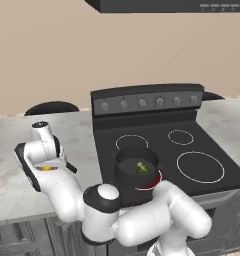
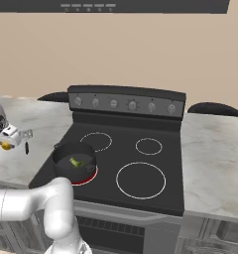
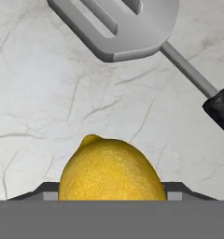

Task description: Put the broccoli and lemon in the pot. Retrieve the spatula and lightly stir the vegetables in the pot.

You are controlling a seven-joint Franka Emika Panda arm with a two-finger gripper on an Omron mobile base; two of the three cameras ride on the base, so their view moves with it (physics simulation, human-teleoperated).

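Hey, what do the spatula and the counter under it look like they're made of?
The spatula: its slotted blade looks like brushed or matte metal, an even silver-grey with soft shading, joined by a thin grey rod; the handle end is black and rough-looking, perhaps rubber or plastic. The counter looks like polished marble or a stone imitation: off-white with fine grey veins. Since this is rendered, both are only guesses from appearance.

No text, label, brand, number or sign can be read anywhere; the row of round grey knobs (image 1: 142,103) on the black stove's back panel (image 2: 126,104) carries no legible markings.
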